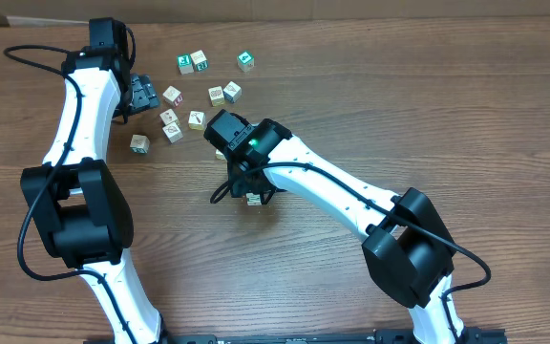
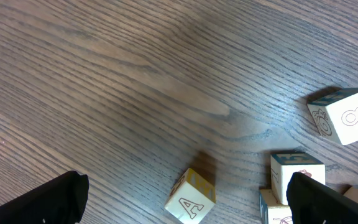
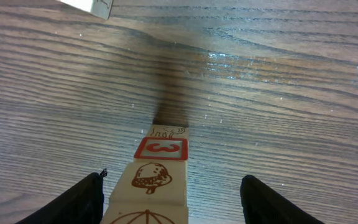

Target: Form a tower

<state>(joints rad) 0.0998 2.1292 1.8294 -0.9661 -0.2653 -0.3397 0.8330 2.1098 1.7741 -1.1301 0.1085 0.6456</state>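
Observation:
The tower (image 3: 159, 169) is a one-cube-wide column of pale wooden cubes, seen from above in the right wrist view, with a red "3" face and an acorn picture showing. My right gripper (image 3: 173, 194) straddles its top. The jaws stand open, with a clear gap on the right side and the left finger (image 3: 86, 198) close to the cubes. In the overhead view the tower (image 1: 254, 199) is mostly hidden under that gripper (image 1: 252, 183). My left gripper (image 2: 185, 200) is open and empty above a loose cube with an "A" (image 2: 191, 196); overhead, the left gripper (image 1: 141, 94) sits at the table's back left.
Several loose cubes lie scattered at the back, among them a green-faced one (image 1: 245, 61), one near the right arm (image 1: 196, 119) and one at the left (image 1: 139, 143). In the left wrist view, a cube marked "8" (image 2: 348, 116) and another cube (image 2: 296, 177) lie by the right finger.

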